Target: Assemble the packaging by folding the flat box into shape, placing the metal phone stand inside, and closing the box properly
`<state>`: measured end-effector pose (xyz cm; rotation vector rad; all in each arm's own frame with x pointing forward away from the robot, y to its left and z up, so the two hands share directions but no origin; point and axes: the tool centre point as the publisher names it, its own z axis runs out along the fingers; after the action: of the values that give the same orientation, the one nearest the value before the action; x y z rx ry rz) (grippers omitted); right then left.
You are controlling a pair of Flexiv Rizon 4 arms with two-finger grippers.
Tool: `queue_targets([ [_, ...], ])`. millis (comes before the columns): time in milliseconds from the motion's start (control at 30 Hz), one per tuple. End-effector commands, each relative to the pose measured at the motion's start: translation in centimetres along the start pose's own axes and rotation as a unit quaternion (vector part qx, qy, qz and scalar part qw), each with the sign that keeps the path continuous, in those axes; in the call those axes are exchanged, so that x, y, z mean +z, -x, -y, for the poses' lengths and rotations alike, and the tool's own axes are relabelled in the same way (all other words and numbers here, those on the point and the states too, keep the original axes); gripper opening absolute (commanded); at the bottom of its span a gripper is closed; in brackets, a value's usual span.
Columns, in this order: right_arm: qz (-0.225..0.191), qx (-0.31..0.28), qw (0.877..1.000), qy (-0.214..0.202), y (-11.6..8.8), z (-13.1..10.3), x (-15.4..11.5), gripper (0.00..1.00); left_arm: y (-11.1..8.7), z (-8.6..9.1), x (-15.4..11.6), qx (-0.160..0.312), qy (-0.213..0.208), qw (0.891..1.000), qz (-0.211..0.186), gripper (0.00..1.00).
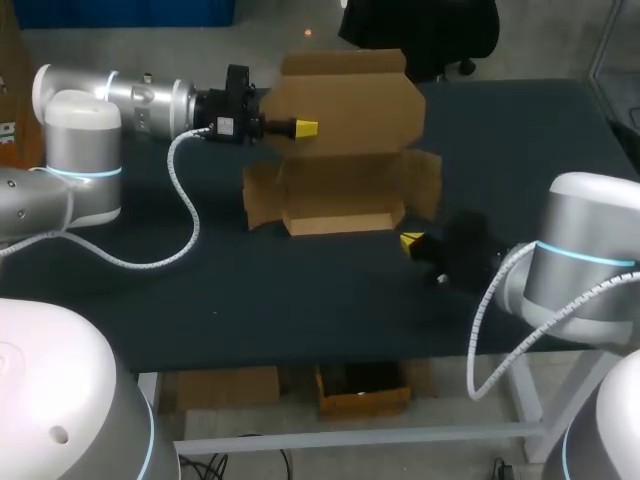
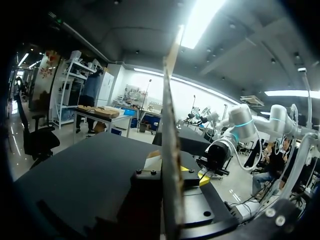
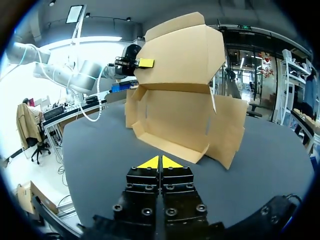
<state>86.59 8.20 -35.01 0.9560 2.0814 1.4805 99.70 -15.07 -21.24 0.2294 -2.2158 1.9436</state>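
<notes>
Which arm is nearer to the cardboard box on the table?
Left. The left arm has its jaws shut on the raised lid of the cardboard box. The right arm holds its shut jaws just short of the box's front edge, not touching.

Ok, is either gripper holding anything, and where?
Left gripper grips the box by the side edge of its raised lid; right gripper is shut, empty.

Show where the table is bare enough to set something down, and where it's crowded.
Bare: the table strip between the box and the near edge, and the far right corner beyond the box's flap. Crowded: left of the box, where the left gripper clamps the lid and its cable drapes, and off its front right corner, by the shut right gripper.
</notes>
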Motion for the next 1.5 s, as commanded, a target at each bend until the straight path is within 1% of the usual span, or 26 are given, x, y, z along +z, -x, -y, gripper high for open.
queue_targets([
  [33,-0.013,0.004,1.000,-0.003,0.5,0.0,-1.8,0.00,0.1,-0.2,0.0,0.000,0.000,1.000,-0.002,0.00],
  [267,-0.021,0.007,1.000,-0.009,0.7,0.0,-3.5,0.00,0.1,-0.2,0.0,0.000,0.000,1.000,-0.002,0.00],
  [400,-0.023,0.005,1.000,-0.021,0.8,0.0,-4.2,0.00,0.1,-0.2,0.0,0.000,0.000,1.000,-0.002,0.00],
  [533,-0.025,0.006,0.999,-0.041,1.1,0.2,-4.5,0.00,0.1,-0.2,0.0,0.000,0.000,1.000,-0.002,0.00],
  [900,-0.033,-0.009,0.997,-0.073,1.2,0.2,-5.6,0.00,0.1,-0.2,0.0,0.000,0.000,1.000,-0.002,0.00],
  [1133,-0.043,-0.014,0.994,-0.096,1.7,0.9,-6.0,0.00,0.1,-0.2,0.0,0.000,0.000,1.000,-0.002,0.00],
  [1300,-0.039,-0.014,0.995,-0.089,2.3,0.9,-6.7,0.00,0.1,-0.2,0.0,0.000,0.000,1.000,-0.002,0.00],
  [1400,-0.039,-0.014,0.996,-0.076,2.4,0.7,-7.1,0.00,0.1,-0.2,0.0,0.000,0.000,1.000,-0.002,0.00],
  [1500,-0.040,-0.016,0.996,-0.075,2.4,0.7,-7.1,0.00,0.1,-0.2,0.0,0.000,0.000,1.000,-0.002,0.00],
])
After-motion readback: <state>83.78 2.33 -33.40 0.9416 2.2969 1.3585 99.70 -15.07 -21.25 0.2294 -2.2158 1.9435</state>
